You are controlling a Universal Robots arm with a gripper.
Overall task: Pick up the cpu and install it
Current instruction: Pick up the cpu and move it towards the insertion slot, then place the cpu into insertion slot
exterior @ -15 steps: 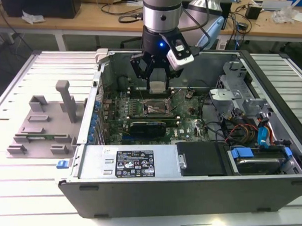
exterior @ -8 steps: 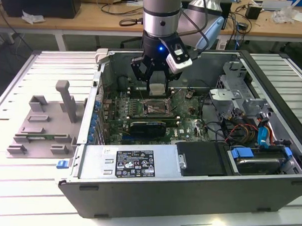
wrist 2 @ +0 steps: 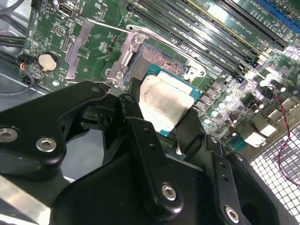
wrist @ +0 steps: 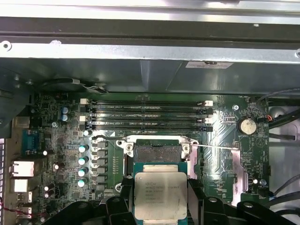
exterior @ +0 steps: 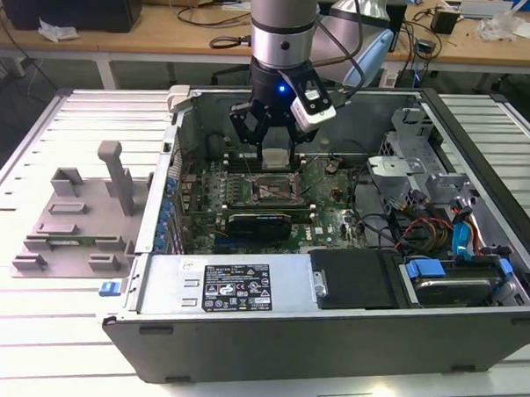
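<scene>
Two black metal fingers (wrist 2: 135, 105) of the gripper (exterior: 274, 161) are drawn in to the width of a small flat square cpu (wrist: 161, 194) and pinch it by opposite edges, one finger on each side, in both wrist views. The cpu's top is a dull silver-grey metal plate with a matte, faintly smeared surface (wrist 2: 164, 103), set on a thin green board whose rim shows around the plate. It lies flat between the fingers and hangs inside the open grey sheet-metal computer case (exterior: 329, 342), over the green circuit board (exterior: 326, 214) and partly over one edge of the dark rectangular socket (wrist: 157, 152). It does not touch the socket. The socket's fine grid of contacts lies bare, its shiny silver metal retaining frame (wrist 2: 101, 49) is swung up and open, and a thin wire lever (wrist: 213, 147) reaches out to one side. Beyond the socket in the first wrist view run four long black memory slots (wrist: 147, 115), and a round silver coin battery (wrist: 246, 125) sits near them. In the exterior view the case lies on a white slatted metal table (exterior: 30, 346), with a grey plastic tray of upright blocks (exterior: 71, 216) beside it on the exterior view's left.
</scene>
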